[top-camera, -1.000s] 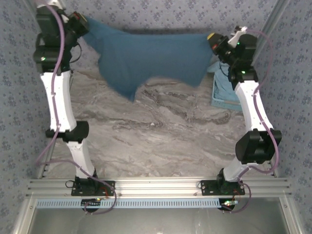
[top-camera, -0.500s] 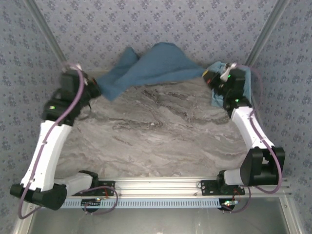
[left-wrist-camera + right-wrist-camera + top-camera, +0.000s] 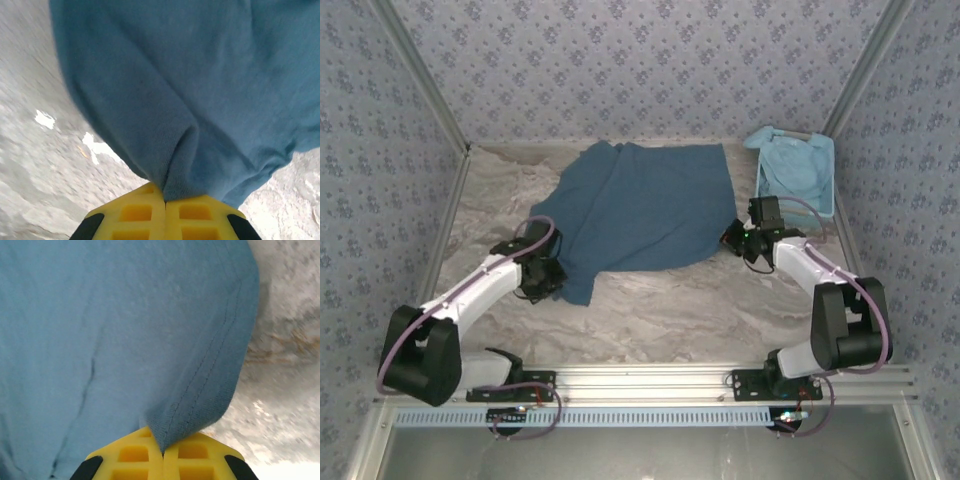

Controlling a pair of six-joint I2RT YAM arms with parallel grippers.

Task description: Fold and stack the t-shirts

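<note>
Top external view has the dark teal-blue t-shirt (image 3: 645,205) spread mostly flat on the table (image 3: 670,320), with the left end effector (image 3: 558,283) down low at its near-left corner and the right end effector (image 3: 733,238) at the near-right hem. Both wrist views show the yellow fingers (image 3: 135,212) clamped shut on a pinch of the cloth, and my guess is that's to hold the near edge taut so it lies smooth for folding. Paler sky-blue t-shirt (image 3: 792,172) sits bunched in the basket (image 3: 828,200) at the far right, well apart from the dark one
</note>
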